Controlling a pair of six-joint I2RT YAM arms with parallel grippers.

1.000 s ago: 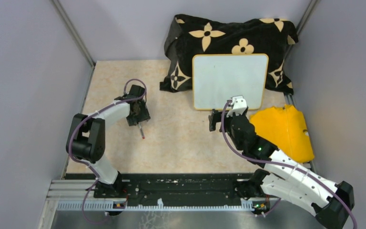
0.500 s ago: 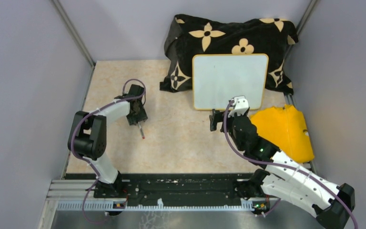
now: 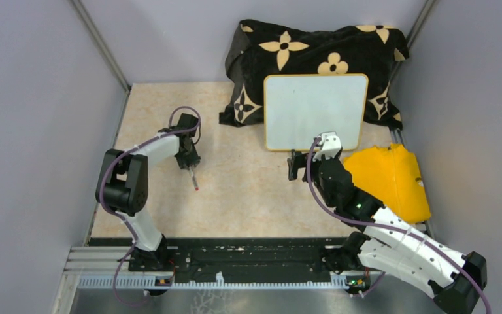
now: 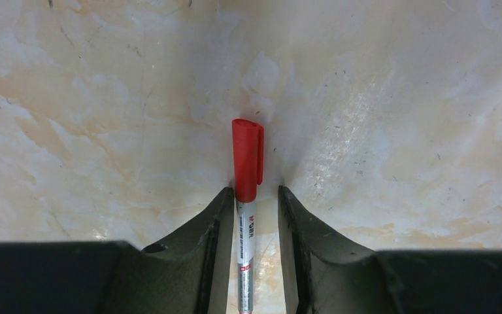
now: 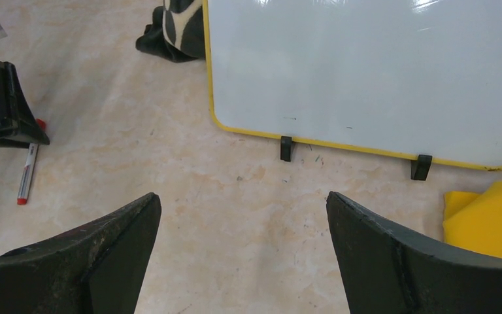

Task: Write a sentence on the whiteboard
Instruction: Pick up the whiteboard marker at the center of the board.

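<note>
Whiteboard (image 3: 315, 111) stands at upper centre-right of the top view, propped against the black flowered cloth (image 3: 314, 49), its face glossy white. Left gripper (image 4: 255, 190) is down on the surface (image 3: 248, 196), jaws narrow, straddling a red marker (image 4: 247, 154), a slight gap on one side. Right gripper (image 5: 242, 199) is spread wide and empty near the board's lower edge.

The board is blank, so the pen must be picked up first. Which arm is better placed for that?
Left. The left claw straddles the red pen on the table, one finger each side. The right claw hangs open near the board, with the pen far off to its side.
</note>
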